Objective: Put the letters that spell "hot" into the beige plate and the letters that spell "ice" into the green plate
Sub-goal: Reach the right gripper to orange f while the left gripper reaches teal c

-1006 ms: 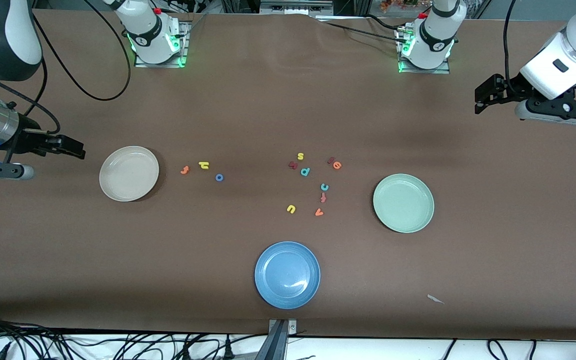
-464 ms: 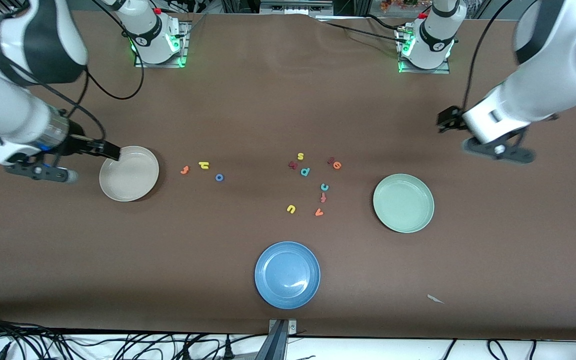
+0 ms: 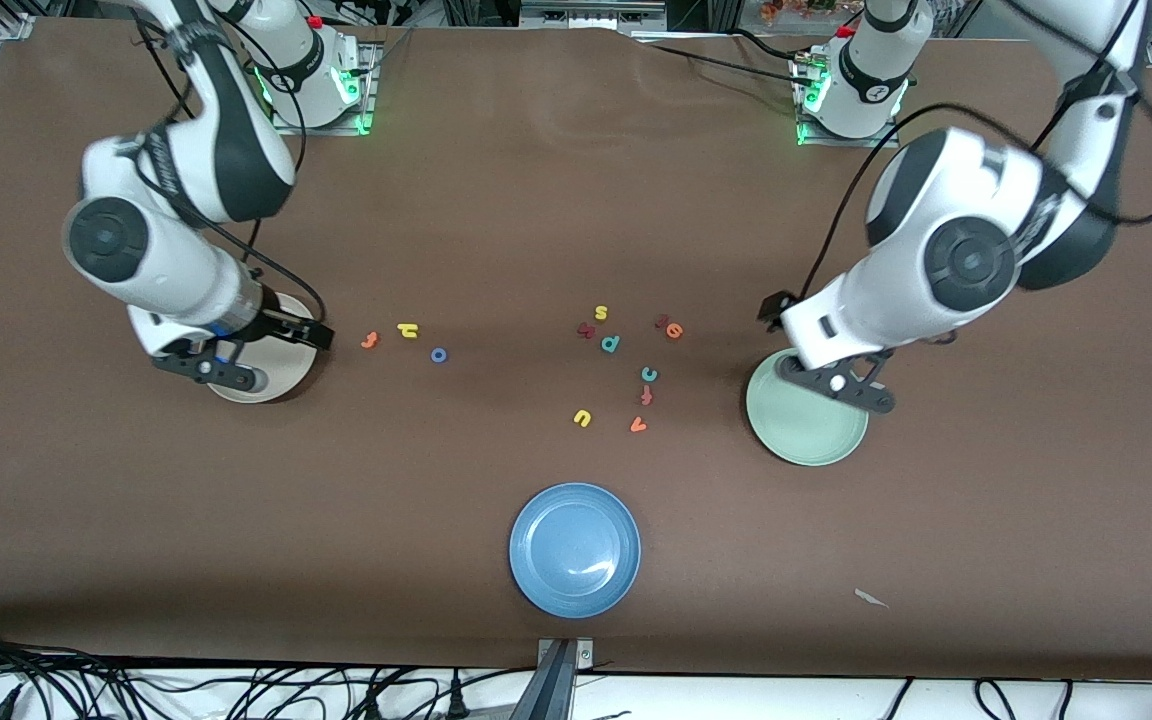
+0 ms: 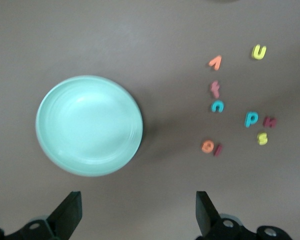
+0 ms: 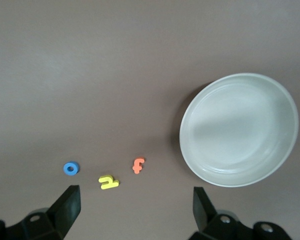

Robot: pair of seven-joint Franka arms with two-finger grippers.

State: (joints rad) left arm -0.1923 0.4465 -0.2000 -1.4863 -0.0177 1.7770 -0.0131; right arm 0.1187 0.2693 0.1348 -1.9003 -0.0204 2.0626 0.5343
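Beside the beige plate (image 3: 286, 372) lie the orange "t" (image 3: 369, 340), yellow "h" (image 3: 408, 330) and blue "o" (image 3: 439, 355). My right gripper (image 3: 308, 335) hangs open and empty over that plate's rim on the letters' side. Its wrist view shows the beige plate (image 5: 238, 129), "t" (image 5: 138, 165), "h" (image 5: 108, 182) and "o" (image 5: 71, 168) past the right gripper (image 5: 135, 220). Maroon "i" (image 3: 661, 321), orange "e" (image 3: 674, 331) and teal "c" (image 3: 649, 374) lie near the green plate (image 3: 806, 430). My left gripper (image 3: 774, 308), open and empty, hovers just off that plate's rim. The left wrist view shows the green plate (image 4: 89, 125), "c" (image 4: 217, 106), "e" (image 4: 207, 146) and "i" (image 4: 218, 149) past the left gripper (image 4: 137, 220).
A blue plate (image 3: 574, 550) sits nearest the front camera. Spare letters mix with the "ice" group: yellow "s" (image 3: 601, 313), teal "p" (image 3: 611, 343), yellow "u" (image 3: 582, 418), orange "v" (image 3: 638, 425). A paper scrap (image 3: 871, 598) lies toward the left arm's end.
Both arms have swung in from the table's ends: the right gripper now hangs over the beige plate, the left beside the green plate. No letter has moved.
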